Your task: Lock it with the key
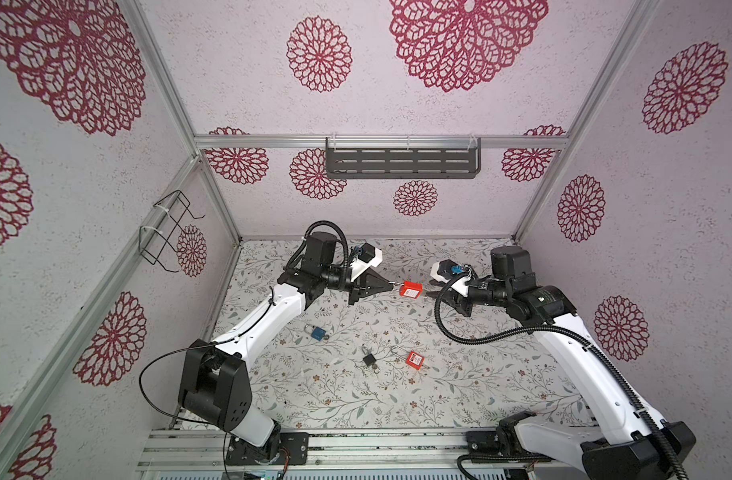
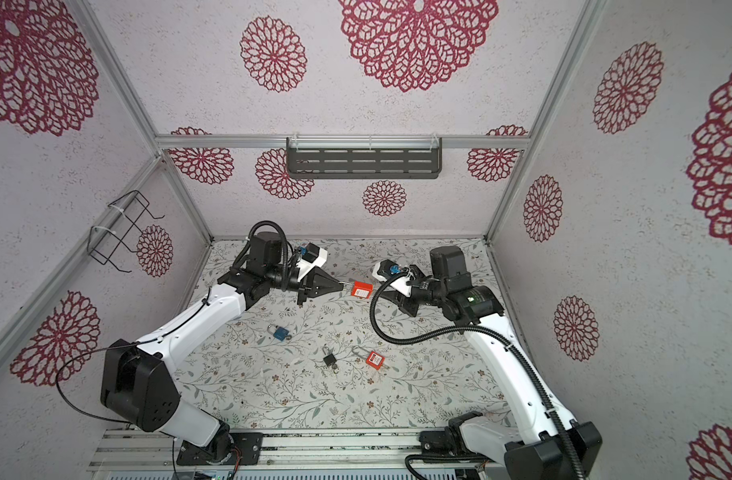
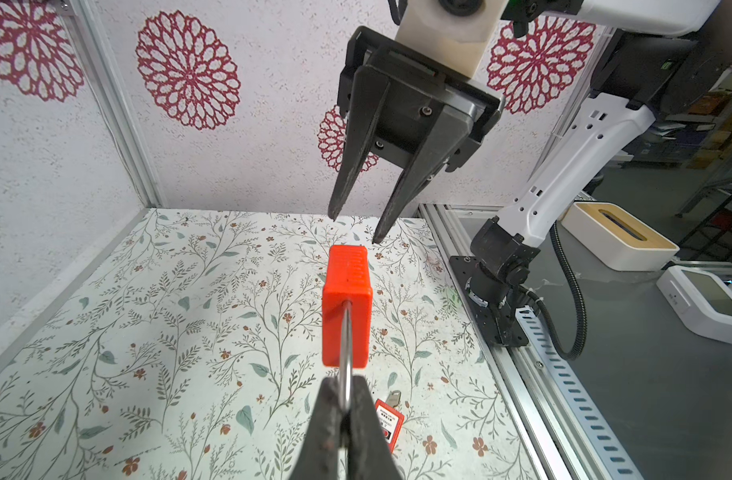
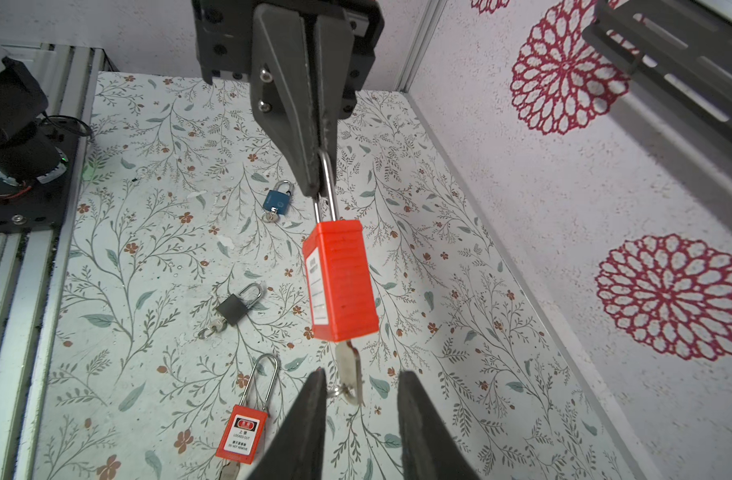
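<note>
The left gripper (image 3: 345, 399) has its fingers pressed together on the steel shackle (image 4: 327, 183) of a red lockout padlock (image 1: 411, 289). It holds the padlock in the air above the floral bench (image 1: 460, 374), toward the back of the bench in both top views. The padlock's body points away from the left fingers, toward the right gripper (image 3: 354, 228). A silver key (image 4: 350, 370) with a small ring on it sticks out of the end of the body opposite the shackle. The right gripper's fingers stand apart, one on each side of the key's head. In the right wrist view a gap shows on both sides, so they do not clamp the key. On the bench below lie a blue padlock (image 1: 318, 332), a black padlock (image 1: 369, 359) and a second red lockout padlock (image 1: 414, 358), all well apart from the grippers.
</note>
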